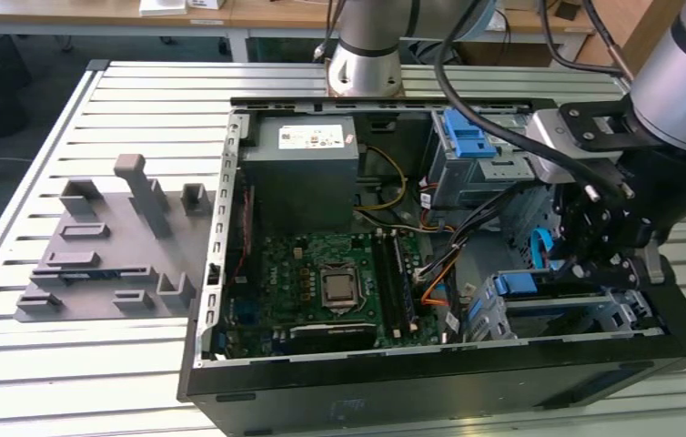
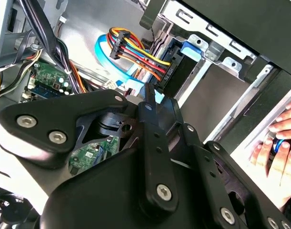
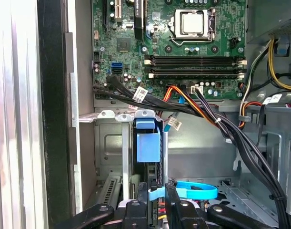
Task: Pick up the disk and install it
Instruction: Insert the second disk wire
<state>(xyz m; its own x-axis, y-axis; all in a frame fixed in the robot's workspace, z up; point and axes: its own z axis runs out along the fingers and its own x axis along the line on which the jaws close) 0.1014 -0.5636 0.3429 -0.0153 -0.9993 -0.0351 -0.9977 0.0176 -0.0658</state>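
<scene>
Exterior view: an open computer case (image 1: 440,387) lies on a slatted metal table (image 1: 27,364). The gripper (image 1: 604,259) reaches down into the case at the exterior view's right, just beside the disk (image 1: 519,283), which stands on edge in a metal cage.

Second wrist view: the gripper (image 2: 150,102) sits near the disk's blue frame (image 2: 190,50). A person's hand (image 2: 278,148) rests outside the case.

First wrist view: the disk (image 3: 147,140) stands upright in the cage (image 3: 107,143), below the green circuit board (image 3: 183,52). The gripper (image 3: 158,202) is at the disk's edge; I cannot tell whether it grips.
</scene>
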